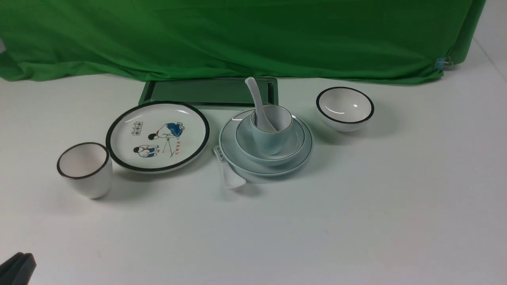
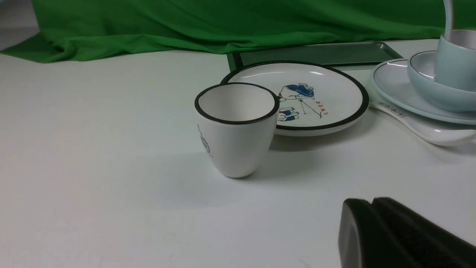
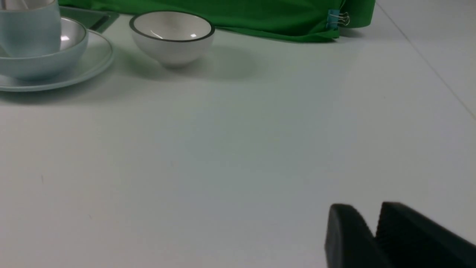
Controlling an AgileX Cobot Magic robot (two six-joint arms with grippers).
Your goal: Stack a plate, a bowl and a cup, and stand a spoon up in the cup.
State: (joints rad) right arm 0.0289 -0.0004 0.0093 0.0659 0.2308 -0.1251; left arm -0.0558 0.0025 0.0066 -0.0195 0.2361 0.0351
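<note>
The stack stands complete mid-table: pale blue-green plate [image 1: 237, 156] at the bottom, blue-grey bowl [image 1: 295, 144] nested on it, pale blue cup [image 1: 273, 138] upright in the bowl, and the plain white spoon [image 1: 256, 99] leaning handle-up inside the cup! The left gripper [image 2: 372, 203] hovers near the black-rimmed white cup [image 2: 236, 128], fingers pressed together on nothing. The right gripper [image 3: 375, 216] hangs over bare table well short of the black-rimmed white bowl [image 3: 171, 37], fingers narrow and empty, while the patterned spoon [image 1: 227, 168] lies just beside the plate.

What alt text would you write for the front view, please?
A pale blue cup holding a white spoon stands in a bowl on a plate, among black-rimmed white dishes on a white table. A patterned spoon lies beside the plate.
</note>
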